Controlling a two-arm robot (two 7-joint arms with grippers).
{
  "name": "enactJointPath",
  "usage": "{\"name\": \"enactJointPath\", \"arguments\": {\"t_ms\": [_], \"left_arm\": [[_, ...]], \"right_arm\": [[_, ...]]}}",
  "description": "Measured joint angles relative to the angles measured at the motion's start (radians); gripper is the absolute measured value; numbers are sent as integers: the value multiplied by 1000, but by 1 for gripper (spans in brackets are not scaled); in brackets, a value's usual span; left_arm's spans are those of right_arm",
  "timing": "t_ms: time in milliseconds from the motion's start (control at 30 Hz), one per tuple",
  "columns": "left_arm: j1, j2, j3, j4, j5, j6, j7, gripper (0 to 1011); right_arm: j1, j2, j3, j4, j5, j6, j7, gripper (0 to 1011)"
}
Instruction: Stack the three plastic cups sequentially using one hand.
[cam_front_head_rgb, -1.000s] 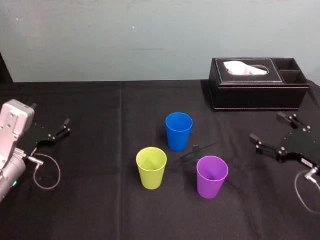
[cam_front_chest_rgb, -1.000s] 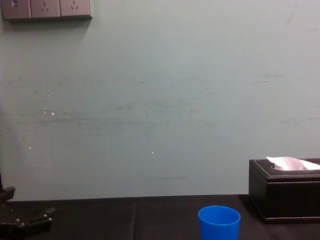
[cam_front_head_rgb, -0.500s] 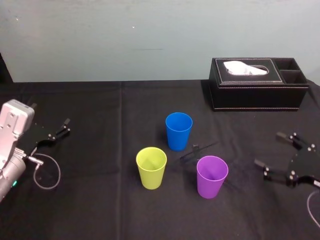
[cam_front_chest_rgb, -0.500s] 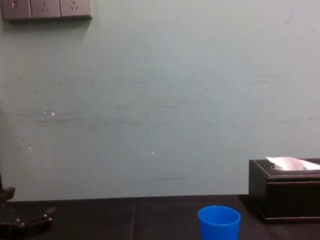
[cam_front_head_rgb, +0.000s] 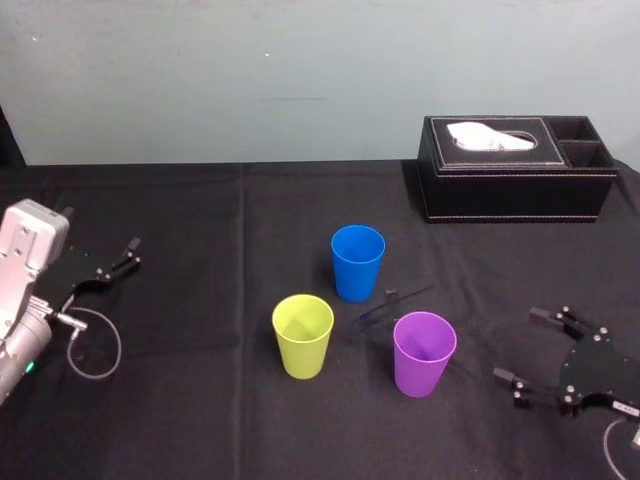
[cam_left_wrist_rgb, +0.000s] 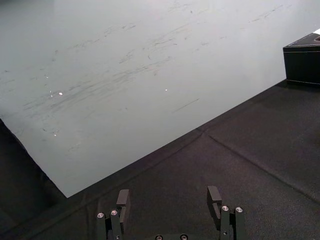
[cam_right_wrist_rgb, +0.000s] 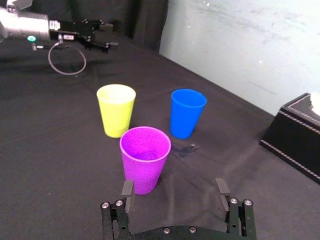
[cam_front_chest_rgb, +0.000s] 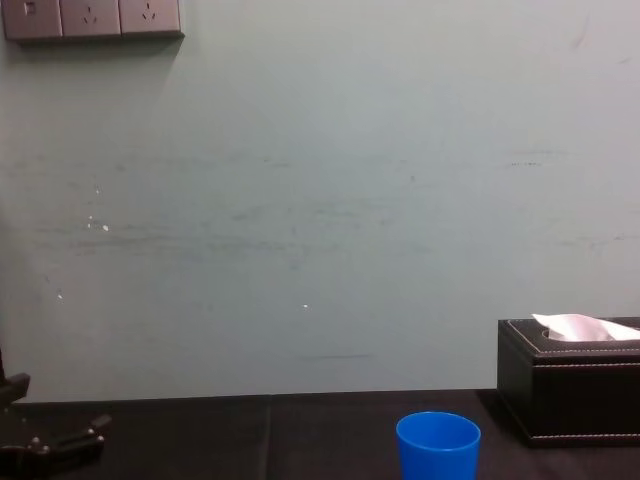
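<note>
Right gripper (cam_front_head_rgb: 520, 346) low in the lower right of the head view, jaws spread wide, bare cloth between the fingers (cam_right_wrist_rgb: 128, 189) in the right wrist view, opening turned toward the purple cup (cam_front_head_rgb: 424, 355). Near that cup but apart from it, with a strip of bare black tablecloth (cam_front_head_rgb: 200, 410) between.

Lower right of centre for the purple cup (cam_right_wrist_rgb: 145, 167), upright, mouth up, smooth tapered walls. To its left, a little left of centre, the yellow-green cup (cam_front_head_rgb: 303, 338); above and between the two, nearest the frame's middle, the blue cup (cam_front_head_rgb: 357, 263). All three upright, alike in shape and size, none touching another, a gap of cloth round each. Between blue and purple a small dark mark (cam_front_head_rgb: 392, 302) on the cloth, too thin to tell crease from scrap.

Left gripper (cam_front_head_rgb: 128, 254) at the left edge, mid-height, jaws parted, low over the cloth, well apart from the cups. Behind it a pale grey boxy wrist housing (cam_front_head_rgb: 25, 250), below it a grey cable loop (cam_front_head_rgb: 95, 345). Broad bare cloth from there to the yellow-green cup. On that gripper, in the right wrist view, a small white label (cam_right_wrist_rgb: 68, 36), its writing too small to read.

Upper right: black tissue box (cam_front_head_rgb: 515, 185), white tissue (cam_front_head_rgb: 490, 137) poking from the top, well apart from the cups. Far edge of the cloth against a pale wall (cam_front_head_rgb: 250, 80). Wall sockets (cam_front_chest_rgb: 92, 17) at the upper left of the chest view, blue cup at its bottom edge
</note>
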Motion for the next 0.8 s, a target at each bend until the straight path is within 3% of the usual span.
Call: {"name": "enactJointPath", "arguments": {"t_ms": [367,800], "left_arm": [[0,0,0,0,0,0,0,1010],[0,0,0,0,0,0,0,1010]], "right_arm": [[32,-43,-46,32,-51,29,26,1004],[66,-73,-79,42,-64,58,39,1004]]}}
